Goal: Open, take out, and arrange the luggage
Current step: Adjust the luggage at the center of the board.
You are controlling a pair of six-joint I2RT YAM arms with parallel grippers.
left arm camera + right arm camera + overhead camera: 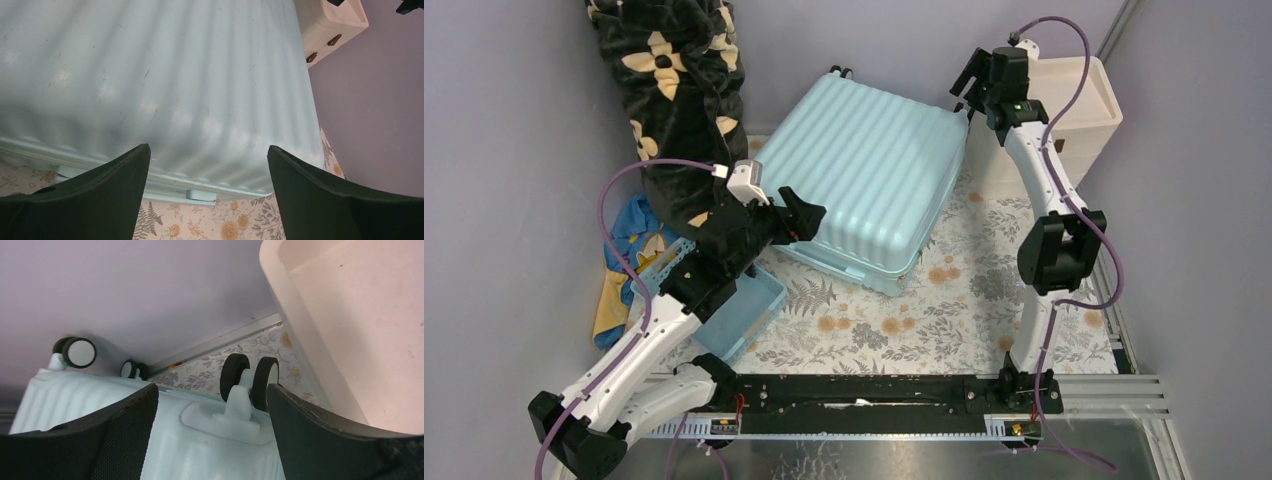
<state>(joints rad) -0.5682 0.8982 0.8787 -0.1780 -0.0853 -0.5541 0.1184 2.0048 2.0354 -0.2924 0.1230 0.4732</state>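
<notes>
1. Toward the far edge of the tabletop (984, 290), the luggage (864, 180) was seen lying flat and closed, ribbed shell up, with one corner just beside the cream drawer unit (1089, 110).
2. The left gripper (207, 150) was poised with jaws apart at the near seam, with nothing clamped. The smooth shell could be slipped off instead of the lid being lifted.
3. The right gripper (212, 390), jaws apart and empty, was placed at a wheel (250, 375) corner. The drawer unit could be struck, or the case shoved sideways.
</notes>
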